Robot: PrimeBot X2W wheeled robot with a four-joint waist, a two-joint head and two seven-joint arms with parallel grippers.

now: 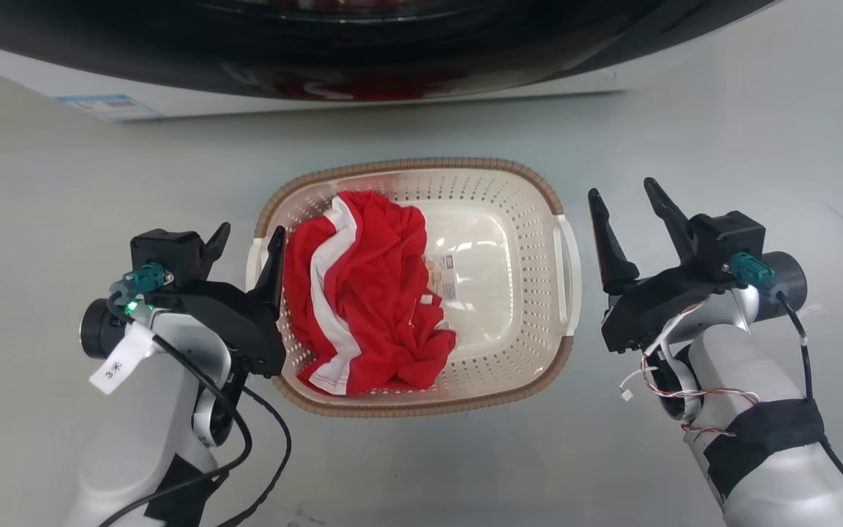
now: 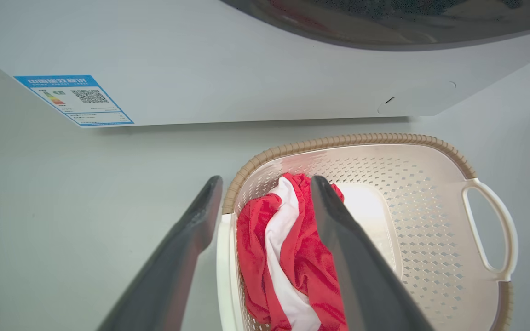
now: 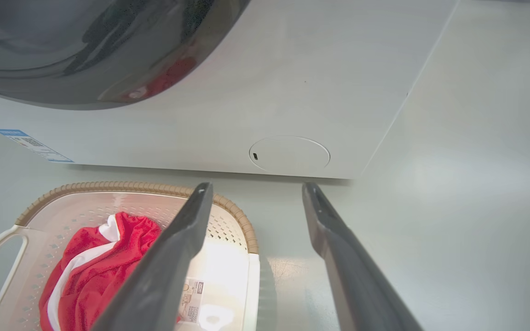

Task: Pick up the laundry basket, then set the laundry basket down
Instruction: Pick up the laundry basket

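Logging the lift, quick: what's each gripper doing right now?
Left gripper: open, fingers astride the left edge of the laundry basket, not clamped on it.
Right gripper: open, empty, off the basket's right side.

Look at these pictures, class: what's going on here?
A two-armed robot stands over the laundry basket, which holds a red and white garment and sits on the floor before a washing machine. Its left gripper is open astride the left handle; its right gripper is open by the right handle. Neither grips it.
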